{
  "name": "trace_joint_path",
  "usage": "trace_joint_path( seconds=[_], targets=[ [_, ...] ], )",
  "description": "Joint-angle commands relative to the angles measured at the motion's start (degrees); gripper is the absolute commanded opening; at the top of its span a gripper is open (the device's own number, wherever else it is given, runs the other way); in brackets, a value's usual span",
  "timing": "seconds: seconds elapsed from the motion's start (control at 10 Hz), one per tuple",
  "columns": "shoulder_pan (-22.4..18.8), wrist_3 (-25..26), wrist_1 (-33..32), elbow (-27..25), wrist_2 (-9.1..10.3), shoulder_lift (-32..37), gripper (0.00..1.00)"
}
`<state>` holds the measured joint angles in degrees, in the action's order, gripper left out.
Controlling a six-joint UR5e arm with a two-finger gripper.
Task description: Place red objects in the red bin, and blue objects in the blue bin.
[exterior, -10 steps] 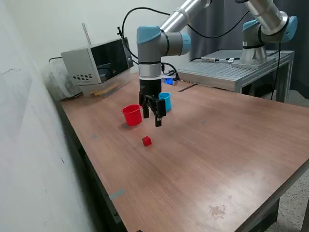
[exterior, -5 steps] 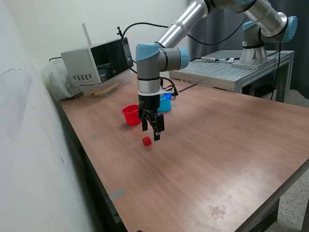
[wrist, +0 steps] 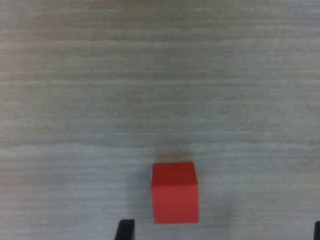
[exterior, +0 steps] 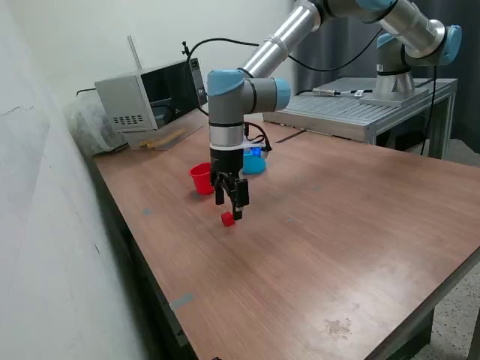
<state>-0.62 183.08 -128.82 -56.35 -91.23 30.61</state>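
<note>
One small red cube point(exterior: 227, 219) lies on the wooden table point(exterior: 322, 240). My gripper point(exterior: 229, 208) hangs open just above it, fingers pointing down. In the wrist view the red cube point(wrist: 175, 192) sits between the two dark fingertips point(wrist: 125, 229), closer to one of them, and my gripper point(wrist: 221, 232) is empty. The red cup point(exterior: 200, 178) stands upright behind the gripper, towards the exterior view's left. The light blue cup point(exterior: 255, 163) stands further back, partly hidden by the arm. No dark blue cubes and no second red cube are in view.
A grey microwave-like box point(exterior: 146, 97) stands at the table's back left. A metal bench point(exterior: 360, 109) with a second arm's base point(exterior: 397, 75) is at the back right. A wall runs along the exterior view's left.
My gripper has moved from beside the cups forward and down, and now hangs right over the red cube. The cube and cups have not moved.
</note>
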Motion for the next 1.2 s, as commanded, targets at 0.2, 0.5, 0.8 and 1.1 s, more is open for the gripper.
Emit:
trace_joint_path(
  seconds=[0.2,0.5,0.8,1.1],
  targets=[
    [0.1,0.0,-0.1,-0.7,0.00,-0.1,1.00],
    [0.5,-0.1,-0.2,-0.7,-0.09,-0.1,1.00],
    [0.5,-0.2,-0.9,-0.6,-0.09,-0.7,1.00],
    [0.9,-0.3,-0.9,-0.6,-0.09,-1.1,1.00]
  ],
)
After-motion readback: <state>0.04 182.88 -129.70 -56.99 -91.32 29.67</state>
